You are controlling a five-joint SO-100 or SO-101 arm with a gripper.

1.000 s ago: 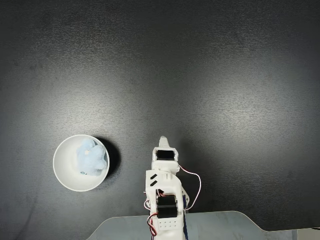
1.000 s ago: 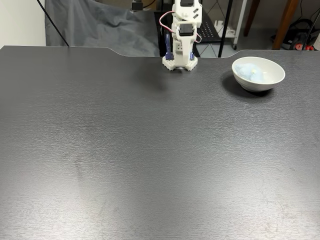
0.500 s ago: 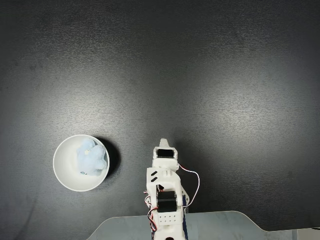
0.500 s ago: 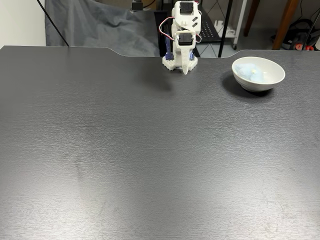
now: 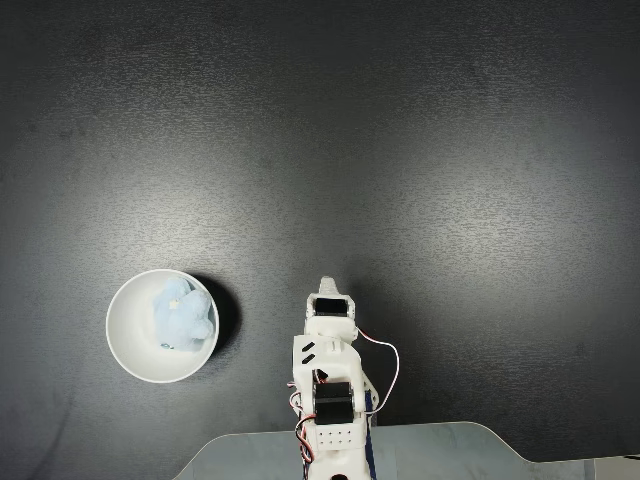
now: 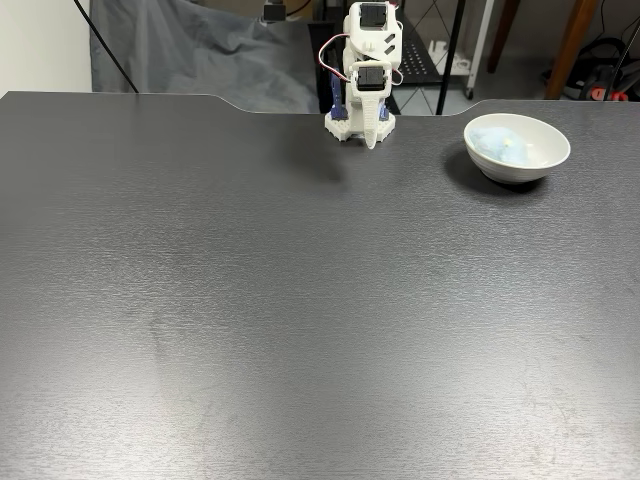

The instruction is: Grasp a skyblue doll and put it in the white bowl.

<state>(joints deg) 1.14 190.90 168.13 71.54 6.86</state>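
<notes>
In a fixed view from above, the skyblue doll [image 5: 183, 319] lies inside the white bowl [image 5: 128, 345] on the left of the dark table [image 5: 400, 150]. To its right, the folded arm's fingers [image 5: 327, 286] look pressed together, holding nothing.

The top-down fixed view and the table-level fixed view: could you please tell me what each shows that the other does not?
From above, the full round rim of the white bowl and the arm's red wires show. From table level, a grey cloth and furniture legs stand behind the table. Both show the skyblue doll in the bowl and the folded arm with its gripper pointing down.
</notes>
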